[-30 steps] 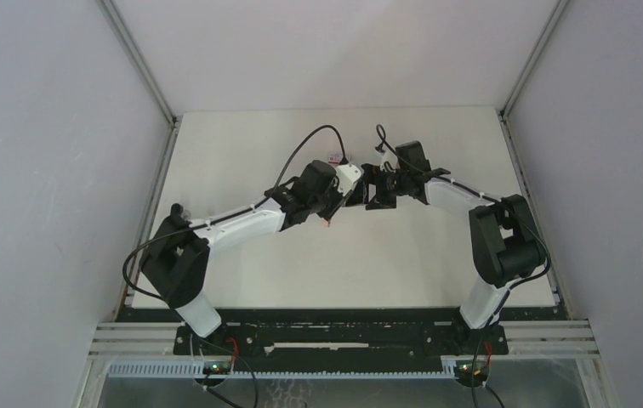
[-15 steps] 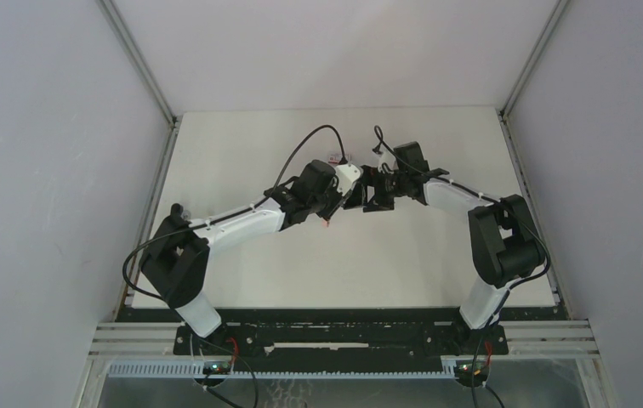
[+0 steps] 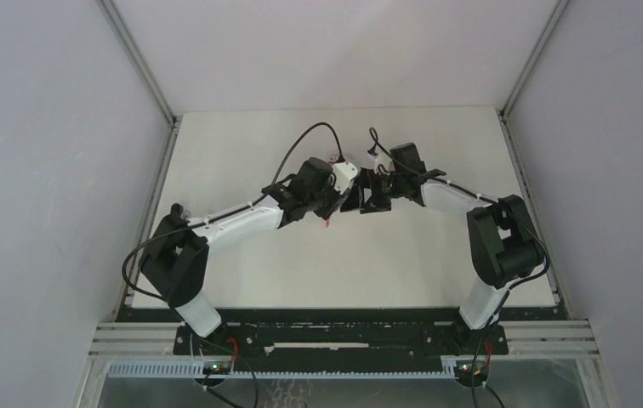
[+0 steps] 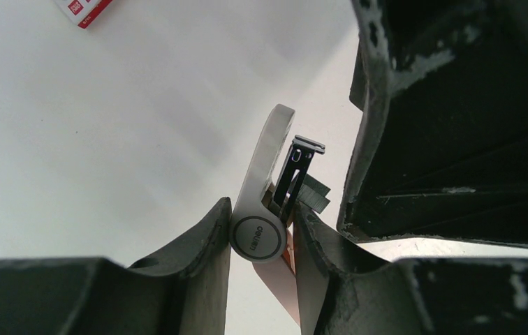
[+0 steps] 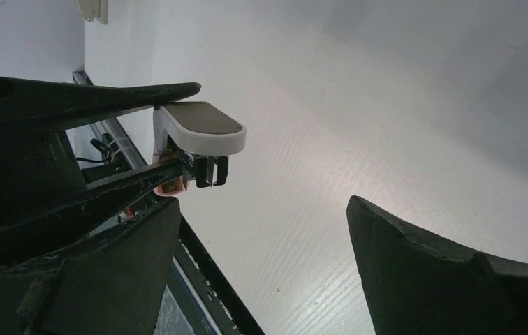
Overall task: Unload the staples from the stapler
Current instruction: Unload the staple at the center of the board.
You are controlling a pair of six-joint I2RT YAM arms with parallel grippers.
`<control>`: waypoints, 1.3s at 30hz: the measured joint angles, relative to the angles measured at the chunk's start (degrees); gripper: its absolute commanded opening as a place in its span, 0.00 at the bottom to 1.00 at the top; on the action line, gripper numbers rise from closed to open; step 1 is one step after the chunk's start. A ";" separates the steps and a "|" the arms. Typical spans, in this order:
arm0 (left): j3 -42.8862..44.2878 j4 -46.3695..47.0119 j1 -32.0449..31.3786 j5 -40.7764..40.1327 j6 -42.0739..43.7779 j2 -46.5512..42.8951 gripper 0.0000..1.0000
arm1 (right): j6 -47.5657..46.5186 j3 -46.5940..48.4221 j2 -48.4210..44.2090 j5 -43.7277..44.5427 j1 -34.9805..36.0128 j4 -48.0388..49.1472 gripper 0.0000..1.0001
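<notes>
One step looks done: stapler (image 4: 264,171) open, magazine (image 4: 295,174) exposed. Left gripper (image 4: 261,241) clamps its hinge end aloft; right gripper (image 5: 258,209) gapes empty just beside. Staples not visible, presumably inside magazine; pulling them out remains

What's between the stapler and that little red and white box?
Nothing: the left wrist view shows only bare white table between the stapler and the red-and-white box.
</notes>
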 measured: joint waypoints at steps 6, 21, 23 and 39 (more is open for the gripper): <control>1.20 -1.20 0.81 2.49 -0.52 0.13 0.00 | -0.17 0.00 0.00 4.39 0.74 0.00 0.90; 1.68 -2.05 0.96 3.85 -0.52 2.49 0.00 | -0.11 -0.02 -0.55 10.43 -1.55 -0.35 0.90; 1.68 -2.08 0.96 3.56 -0.50 2.78 0.00 | -0.09 -0.02 -0.83 10.10 -2.38 -0.52 0.89; -2.71 8.17 -2.95 -13.38 8.46 3.32 0.00 | 0.11 -0.22 -3.15 10.45 -9.51 -0.96 0.88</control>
